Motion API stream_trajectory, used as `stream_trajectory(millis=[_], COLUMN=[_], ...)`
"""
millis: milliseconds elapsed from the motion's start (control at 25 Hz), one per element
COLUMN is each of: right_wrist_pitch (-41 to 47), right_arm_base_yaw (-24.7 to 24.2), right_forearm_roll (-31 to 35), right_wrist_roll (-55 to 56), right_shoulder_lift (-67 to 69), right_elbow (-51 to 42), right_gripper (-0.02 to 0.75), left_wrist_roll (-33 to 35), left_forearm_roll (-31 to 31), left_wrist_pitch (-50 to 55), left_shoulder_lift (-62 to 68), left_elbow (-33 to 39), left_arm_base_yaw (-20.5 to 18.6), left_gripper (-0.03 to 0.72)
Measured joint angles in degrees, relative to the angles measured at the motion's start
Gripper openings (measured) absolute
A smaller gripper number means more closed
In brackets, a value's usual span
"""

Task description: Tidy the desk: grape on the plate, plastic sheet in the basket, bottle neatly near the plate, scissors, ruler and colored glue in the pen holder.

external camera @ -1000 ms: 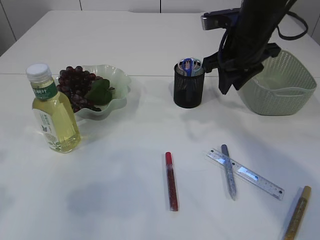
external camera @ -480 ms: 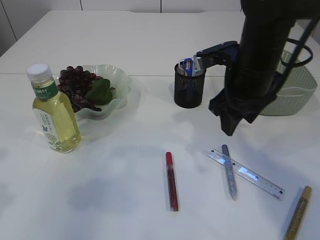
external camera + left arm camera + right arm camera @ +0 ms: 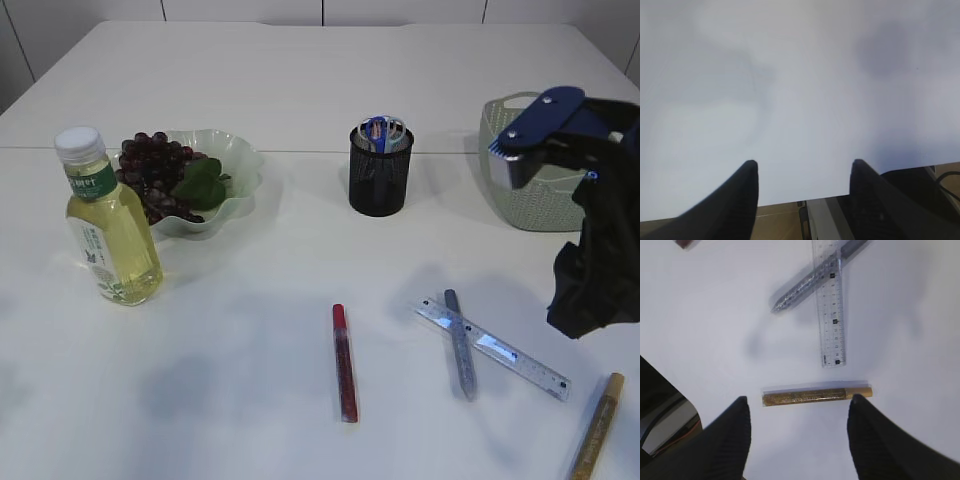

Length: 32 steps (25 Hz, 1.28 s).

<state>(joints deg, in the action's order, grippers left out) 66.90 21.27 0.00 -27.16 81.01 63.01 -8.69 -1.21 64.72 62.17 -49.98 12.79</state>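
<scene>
Now your right tool (image 3: 797, 412), released, has swung from the pen holder (image 3: 379, 182) to bare table (image 3: 300, 90) above the gold glue (image 3: 816, 394).

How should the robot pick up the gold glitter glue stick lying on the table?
Grab the gold glue stick around its middle, coming straight down from above. It lies flat and alone on the table, apart from the ruler, and the right gripper hangs open high above it.
</scene>
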Motion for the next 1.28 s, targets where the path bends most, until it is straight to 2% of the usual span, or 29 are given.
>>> stream_trajectory(millis=[320, 560, 840, 920, 1120, 1280], right_wrist_pitch=[-9.8, -13.0, -15.3, -15.9, -15.5, -13.3], right_arm_base_yaw=[0.0, -0.1, -0.1, -0.1, -0.1, -0.1], right_forearm_roll=[0.7, 0.8, 2.8, 3.4, 3.5, 4.0], right_wrist_roll=[-1.1, -1.4, 1.0, 2.3, 2.8, 2.8], right_shoulder_lift=[4.6, 13.0, 14.3, 14.3, 14.4, 14.4], right_elbow=[-3.1, -3.1, -3.1, -3.1, -3.1, -2.6], right_gripper=[0.327, 0.312, 0.313, 0.338, 0.51, 0.533], left_wrist_roll=[0.0, 0.0, 0.0, 0.0, 0.0, 0.0], left_forearm_roll=[0.0, 0.0, -0.1, -0.1, -0.2, -0.2], left_wrist_pitch=[-0.4, -0.9, -1.2, -1.2, -1.6, -1.8], left_shoulder_lift=[0.0, 0.0, 0.0, 0.0, 0.0, 0.0], left_elbow=[0.0, 0.0, 0.0, 0.0, 0.0, 0.0], left_arm_base_yaw=[0.0, 0.0, 0.0, 0.0, 0.0, 0.0], left_gripper=[0.426, 0.426, 0.426, 0.426, 0.426, 0.426])
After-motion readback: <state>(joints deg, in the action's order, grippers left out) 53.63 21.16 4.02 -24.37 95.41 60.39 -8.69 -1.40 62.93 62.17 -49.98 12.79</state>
